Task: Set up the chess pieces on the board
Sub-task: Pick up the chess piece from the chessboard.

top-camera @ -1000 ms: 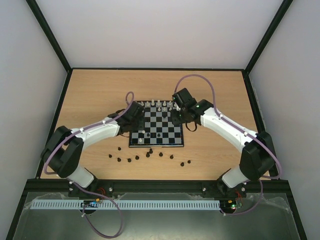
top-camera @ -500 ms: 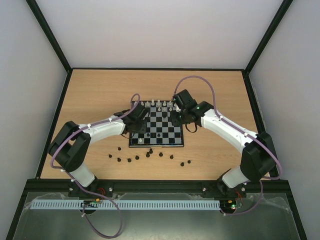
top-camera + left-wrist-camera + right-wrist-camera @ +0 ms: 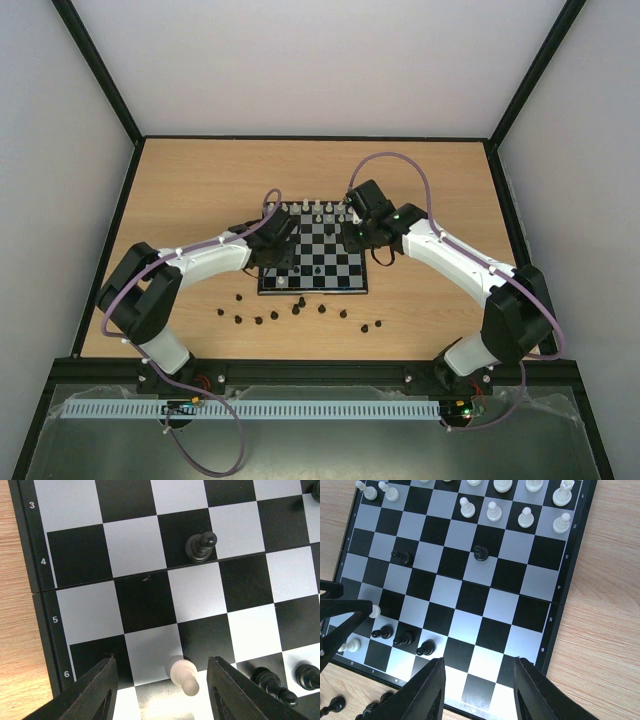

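Wooden table [image 3: 200, 180], the board [image 3: 340, 290] at its centre, loose black chess pieces [image 3: 298, 310] just beside the board's near edge

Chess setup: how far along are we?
Partly done. The white pieces mostly fill the far two rows of the board; three black pieces stand in a near row. In hand: nothing gripped; the left hand is open around a stray white pawn, the right hand open and empty. To do: the loose black pieces on the table.

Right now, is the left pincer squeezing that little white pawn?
No, the small white pawn stands free inside the open left pincer.
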